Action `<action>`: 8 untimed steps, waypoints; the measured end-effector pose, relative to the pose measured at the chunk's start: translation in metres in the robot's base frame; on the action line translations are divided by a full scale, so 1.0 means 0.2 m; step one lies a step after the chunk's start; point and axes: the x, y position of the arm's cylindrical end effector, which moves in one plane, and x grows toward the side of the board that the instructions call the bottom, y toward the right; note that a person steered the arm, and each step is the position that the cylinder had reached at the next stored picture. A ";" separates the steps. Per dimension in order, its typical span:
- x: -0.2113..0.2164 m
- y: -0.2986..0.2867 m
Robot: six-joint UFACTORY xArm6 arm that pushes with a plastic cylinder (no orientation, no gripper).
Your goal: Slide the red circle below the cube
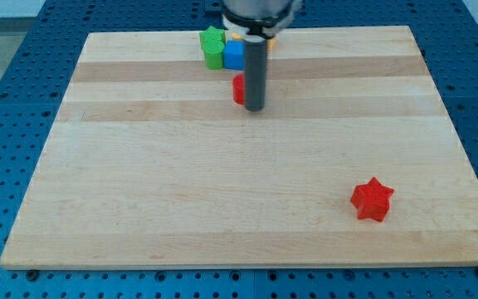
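The red circle (237, 88) stands near the view's top centre, partly hidden behind the dark rod. My tip (256, 108) rests on the board just right of and slightly below the red circle, touching or nearly touching it. The blue cube (233, 55) sits directly above the red circle, with a small gap between them. A green block (213, 46) touches the cube's left side.
A yellow or orange block (236, 36) peeks out behind the cube, partly hidden by the arm. A red star (372, 199) lies at the view's lower right. The wooden board (139, 183) sits on a blue perforated table.
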 end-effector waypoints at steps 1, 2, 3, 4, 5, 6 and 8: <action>-0.16 -0.19; -0.17 -0.23; -0.09 -0.24; -0.07 -0.39; -0.19 -0.38; -0.23 -0.35; 0.17 0.11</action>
